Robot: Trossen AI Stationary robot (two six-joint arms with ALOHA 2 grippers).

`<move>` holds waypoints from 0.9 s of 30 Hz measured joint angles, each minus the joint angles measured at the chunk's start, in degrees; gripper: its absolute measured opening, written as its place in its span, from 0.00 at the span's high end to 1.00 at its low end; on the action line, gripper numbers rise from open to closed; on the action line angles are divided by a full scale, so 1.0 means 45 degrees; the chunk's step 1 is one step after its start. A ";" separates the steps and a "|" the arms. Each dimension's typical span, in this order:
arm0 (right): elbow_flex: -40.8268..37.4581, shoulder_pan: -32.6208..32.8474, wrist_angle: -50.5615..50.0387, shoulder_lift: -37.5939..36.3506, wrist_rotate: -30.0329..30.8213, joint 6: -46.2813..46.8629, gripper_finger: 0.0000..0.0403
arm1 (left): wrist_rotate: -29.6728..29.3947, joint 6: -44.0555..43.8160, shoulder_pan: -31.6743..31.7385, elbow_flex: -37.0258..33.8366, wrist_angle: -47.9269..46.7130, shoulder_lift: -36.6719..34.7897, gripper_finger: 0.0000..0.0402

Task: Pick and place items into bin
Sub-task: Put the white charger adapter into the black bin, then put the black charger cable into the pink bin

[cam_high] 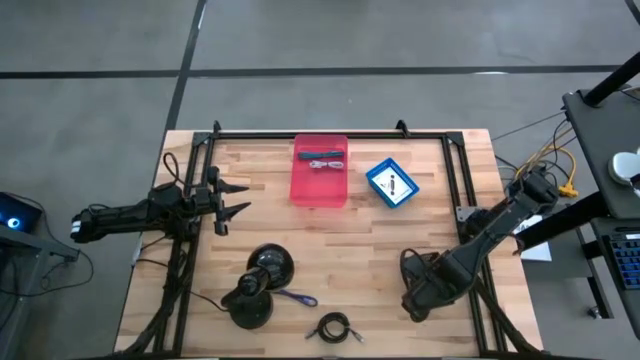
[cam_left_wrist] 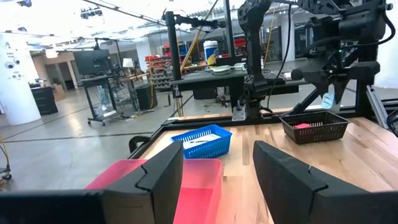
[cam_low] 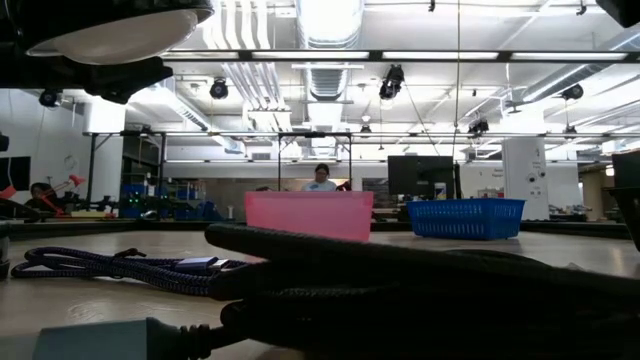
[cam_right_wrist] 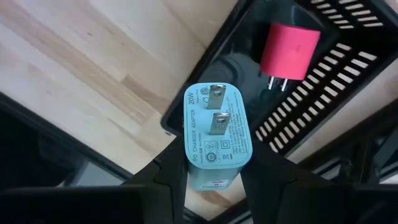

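My right gripper [cam_right_wrist: 216, 163] is shut on the pale teal cube [cam_right_wrist: 216, 137], a plug-in charger whose two metal prongs face the wrist camera. It hangs over the black slatted basket [cam_right_wrist: 323, 81] at the table's right near side [cam_high: 408, 262]. The pink cube [cam_right_wrist: 289, 50] lies on the basket's floor. My left gripper [cam_high: 225, 200] is open and level at the table's left, touching nothing. The purple cable [cam_high: 295, 297] and the black coiled cable [cam_high: 333, 326] lie near the table's near edge. My right gripper pinches the pale teal cube by its two long side faces [cam_right_wrist: 189, 146], one finger on each, coming from above and pointing down. The cube is lifted clear above the black basket, prong face turned up toward the wrist.
A pink bin [cam_high: 320, 185] holding cables and a blue bin [cam_high: 392, 183] stand at the table's far middle. The large black object with two round parts [cam_high: 258, 285] sits by the near edge, left of the purple cable. A black frame runs along the table's edges.
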 joint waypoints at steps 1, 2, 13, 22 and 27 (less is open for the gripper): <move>-0.0072 0.0036 0.0005 0.0000 0.0010 -0.0013 0.74 | 0.0000 0.0004 0.0005 0.0000 -0.0001 0.0013 0.55; -0.0154 0.0044 -0.0006 0.0000 0.0008 -0.0020 0.74 | 0.0003 0.0000 0.0005 0.0000 -0.0018 0.0013 0.55; -0.1161 0.0043 0.0390 -0.0005 -0.0146 -0.0023 0.66 | 0.0005 0.0005 0.0005 0.0000 0.0000 0.0008 0.55; -0.1205 0.0038 0.0470 -0.0005 -0.0141 0.0016 0.56 | 0.0005 0.0005 0.0000 0.0000 -0.0010 0.0023 0.55; -0.1205 0.0030 0.0469 -0.0005 0.0021 -0.0386 0.57 | 0.0001 0.0004 0.0000 0.0000 -0.0007 0.0028 0.55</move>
